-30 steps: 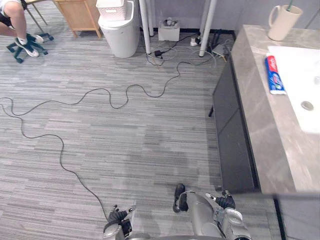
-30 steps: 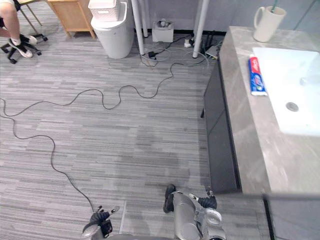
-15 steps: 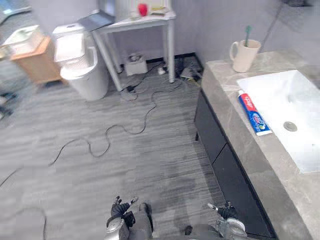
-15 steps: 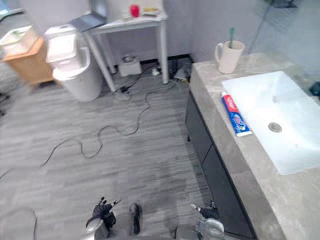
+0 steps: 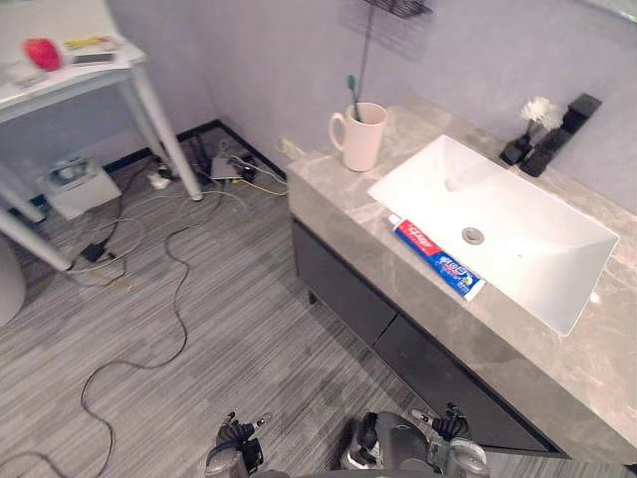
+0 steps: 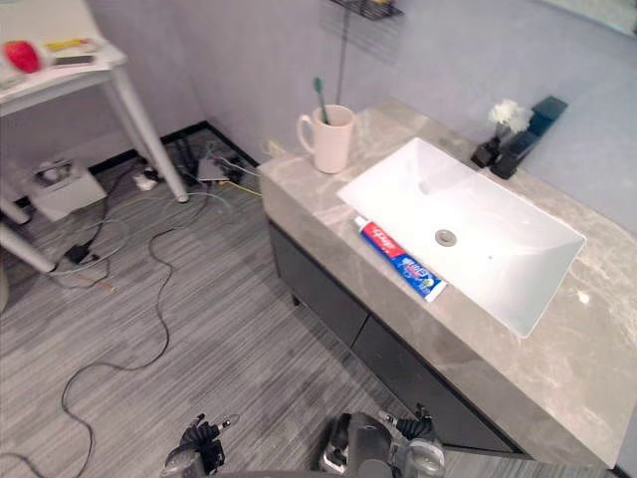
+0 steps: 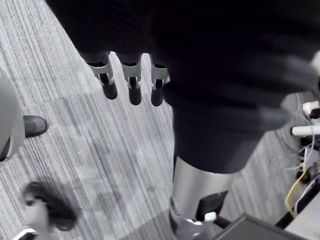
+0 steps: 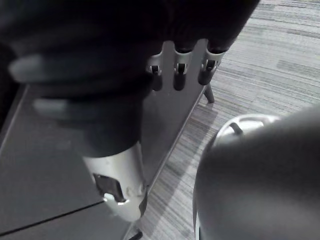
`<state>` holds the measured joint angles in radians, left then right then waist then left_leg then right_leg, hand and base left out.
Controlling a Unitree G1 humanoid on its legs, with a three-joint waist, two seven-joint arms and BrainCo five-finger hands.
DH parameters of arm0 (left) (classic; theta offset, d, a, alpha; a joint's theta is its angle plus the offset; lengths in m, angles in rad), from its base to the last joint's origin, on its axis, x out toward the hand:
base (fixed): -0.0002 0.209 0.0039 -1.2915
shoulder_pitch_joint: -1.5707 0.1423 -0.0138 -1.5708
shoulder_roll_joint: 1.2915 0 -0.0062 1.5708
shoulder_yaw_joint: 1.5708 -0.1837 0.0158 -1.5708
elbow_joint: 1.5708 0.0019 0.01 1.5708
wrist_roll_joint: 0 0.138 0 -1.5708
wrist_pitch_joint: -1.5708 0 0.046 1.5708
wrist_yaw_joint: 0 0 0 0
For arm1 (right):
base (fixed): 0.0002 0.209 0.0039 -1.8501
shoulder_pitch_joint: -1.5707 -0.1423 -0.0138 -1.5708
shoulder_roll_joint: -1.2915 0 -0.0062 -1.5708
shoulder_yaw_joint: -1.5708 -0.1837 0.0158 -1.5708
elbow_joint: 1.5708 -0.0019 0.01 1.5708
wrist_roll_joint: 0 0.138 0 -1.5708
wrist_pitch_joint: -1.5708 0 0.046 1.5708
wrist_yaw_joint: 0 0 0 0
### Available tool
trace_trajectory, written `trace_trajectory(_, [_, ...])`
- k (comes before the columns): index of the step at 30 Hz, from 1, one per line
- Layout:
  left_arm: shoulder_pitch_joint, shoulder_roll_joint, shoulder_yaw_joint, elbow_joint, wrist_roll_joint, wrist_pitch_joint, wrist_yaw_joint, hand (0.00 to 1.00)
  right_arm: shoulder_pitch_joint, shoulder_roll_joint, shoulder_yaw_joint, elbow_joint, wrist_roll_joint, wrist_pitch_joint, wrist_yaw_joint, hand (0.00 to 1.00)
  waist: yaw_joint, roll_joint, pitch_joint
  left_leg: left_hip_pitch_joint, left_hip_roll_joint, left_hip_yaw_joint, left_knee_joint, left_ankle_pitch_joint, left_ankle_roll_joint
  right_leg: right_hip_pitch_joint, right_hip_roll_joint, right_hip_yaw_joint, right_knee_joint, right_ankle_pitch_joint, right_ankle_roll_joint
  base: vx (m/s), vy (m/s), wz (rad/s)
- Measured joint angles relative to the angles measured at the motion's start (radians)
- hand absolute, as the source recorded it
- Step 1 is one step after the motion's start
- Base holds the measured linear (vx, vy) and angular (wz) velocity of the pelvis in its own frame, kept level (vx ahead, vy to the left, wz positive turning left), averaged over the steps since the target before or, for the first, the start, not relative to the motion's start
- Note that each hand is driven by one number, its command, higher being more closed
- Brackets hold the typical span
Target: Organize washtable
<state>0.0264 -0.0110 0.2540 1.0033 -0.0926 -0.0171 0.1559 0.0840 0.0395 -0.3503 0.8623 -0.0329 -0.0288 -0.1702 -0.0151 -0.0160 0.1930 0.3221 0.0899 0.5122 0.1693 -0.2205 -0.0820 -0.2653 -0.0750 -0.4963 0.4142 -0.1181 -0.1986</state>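
Toothpaste [image 5: 435, 261] beside sink [image 5: 528, 234] — mug [image 5: 358, 137] beyond

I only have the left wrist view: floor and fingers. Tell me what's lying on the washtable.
Observer: A toothpaste tube lies flat on the grey counter, along the white basin's front rim.
Operator: Report the cup.
Observer: A cream mug stands upright left of the basin, a green toothbrush in it.
Operator: Now the right hand.
Observer: The right hand hangs low by the dark cabinet, fingers relaxed, empty.
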Motion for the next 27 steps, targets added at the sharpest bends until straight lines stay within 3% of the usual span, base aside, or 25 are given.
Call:
trace_trajectory(2, [-0.007,-0.03,-0.024,-0.043,0.031,-0.004,-0.002,0.0,0.001,-0.016,-0.015,-0.016,0.001,0.006,-0.002,0.0,-0.018,0.028,0.004,-0.06,0.047,-0.044,0.202,0.044,-0.066,0.045,0.004,0.007,-0.01,-0.058,0.025,0.49,-0.077,-0.13])
trace_trajectory(3, [-0.006,-0.035,-0.024,-0.059,0.037,-0.005,-0.002,0.0,0.002,-0.005,-0.019,-0.018,0.004,0.015,-0.004,0.0,-0.019,0.03,0.005,-0.133,0.096,-0.063,0.395,0.063,-0.074,0.082,0.017,0.017,-0.036,-0.067,0.032,0.38,-0.111,-0.12])
trace_trajectory(5, [-0.003,-0.053,-0.027,-0.063,0.037,-0.004,-0.003,0.0,0.003,0.003,-0.027,-0.011,0.025,0.046,-0.007,0.0,-0.008,0.029,0.007,-0.21,0.151,-0.079,0.588,0.034,-0.058,0.142,0.045,0.054,-0.081,-0.067,0.032,0.22,-0.042,-0.52])
trace_trajectory(6, [-0.004,-0.058,-0.03,-0.07,0.038,-0.003,-0.004,0.0,0.003,0.005,-0.036,-0.009,0.034,0.053,-0.006,0.0,-0.007,0.026,0.008,-0.23,0.156,-0.079,0.608,0.024,-0.043,0.16,0.048,0.064,-0.093,-0.067,0.033,0.22,-0.025,-0.72])
trace_trajectory(7, [-0.007,-0.059,-0.057,-0.088,0.038,-0.004,-0.006,0.0,0.002,0.012,-0.039,-0.004,0.041,0.06,-0.006,0.0,-0.005,0.019,0.012,-0.256,0.153,-0.079,0.588,0.006,-0.015,0.188,0.051,0.097,-0.112,-0.065,0.036,0.17,-0.011,-0.56])
trace_trajectory(10, [-0.002,-0.058,-0.065,-0.094,0.038,-0.009,-0.007,0.0,0.007,0.013,-0.034,-0.002,0.037,0.058,-0.005,0.0,0.007,0.019,0.013,-0.312,0.146,-0.155,0.423,-0.013,0.017,0.22,0.069,0.175,-0.129,-0.066,0.062,0.17,0.048,-0.93])
trace_trajectory(12, [0.001,-0.059,-0.064,-0.094,0.038,-0.01,-0.004,0.0,0.016,0.013,-0.014,-0.001,0.019,0.043,-0.005,0.0,0.017,0.017,0.003,-0.337,0.096,-0.359,0.233,-0.014,0.019,0.22,0.08,0.266,-0.126,-0.075,0.11,0.1,0.148,-0.97])
trace_trajectory(14, [0.008,-0.06,-0.064,-0.09,0.038,-0.009,-0.004,0.0,0.027,0.005,0.0,0.001,0.009,0.032,-0.005,0.0,0.027,0.026,-0.018,-0.339,0.072,-0.44,0.16,-0.005,0.018,0.205,0.083,0.325,-0.118,-0.079,0.136,0.06,0.204,-1.12])
trace_trajectory(16, [0.021,-0.068,-0.064,-0.086,0.041,-0.008,-0.004,0.0,0.033,-0.012,0.004,-0.004,0.003,0.031,-0.005,0.0,0.026,0.057,-0.039,-0.313,0.083,-0.42,0.082,0.038,0.001,0.187,0.103,0.391,-0.094,-0.085,0.162,0.09,0.259,-1.16])
trace_trajectory(17, [0.022,-0.062,-0.052,-0.079,0.047,-0.008,-0.003,0.0,0.036,-0.007,0.006,-0.005,0.003,0.032,-0.004,0.0,0.026,0.053,-0.048,-0.287,0.077,-0.375,0.071,0.036,-0.027,0.182,0.09,0.435,-0.073,-0.091,0.184,0.08,0.248,-0.78])
trace_trajectory(21, [0.024,-0.041,-0.047,-0.063,0.051,-0.009,-0.003,0.0,0.051,0.018,0.011,-0.003,0.002,0.031,-0.002,0.0,0.029,0.007,-0.077,-0.232,0.031,-0.247,-0.003,0.037,0.004,0.153,0.064,0.538,-0.077,-0.075,0.218,0.1,0.265,-0.81])
trace_trajectory(24, [0.019,-0.043,-0.051,-0.045,0.067,-0.008,-0.006,0.0,0.05,0.02,0.013,0.011,0.002,0.029,-0.001,0.0,0.027,0.005,-0.08,-0.201,0.021,-0.197,-0.022,0.038,0.005,0.164,0.066,0.576,-0.123,-0.046,0.237,0.08,0.136,-0.54])
trace_trajectory(25, [0.018,-0.045,-0.052,-0.042,0.066,-0.008,-0.006,0.0,0.042,0.016,0.013,0.018,0.0,0.029,-0.002,0.0,0.028,0.008,-0.079,-0.197,0.022,-0.183,-0.024,0.038,0.005,0.164,0.065,0.574,-0.13,-0.037,0.243,0.03,0.064,-0.48])
trace_trajectory(26, [0.017,-0.046,-0.055,-0.042,0.066,-0.009,-0.005,0.0,0.031,0.008,0.014,0.027,-0.004,0.032,-0.002,0.0,0.03,0.016,-0.074,-0.185,0.029,-0.15,-0.034,0.039,0.007,0.152,0.05,0.492,-0.131,-0.024,0.249,0.01,0.042,-0.59])
trace_trajectory(27, [0.019,-0.041,-0.055,-0.042,0.066,-0.009,-0.004,0.0,0.025,0.004,0.014,0.033,-0.009,0.032,-0.002,0.0,0.03,0.015,-0.073,-0.176,0.028,-0.124,-0.039,0.039,0.007,0.14,0.003,0.335,-0.119,-0.036,0.231,-0.02,0.021,-0.57])
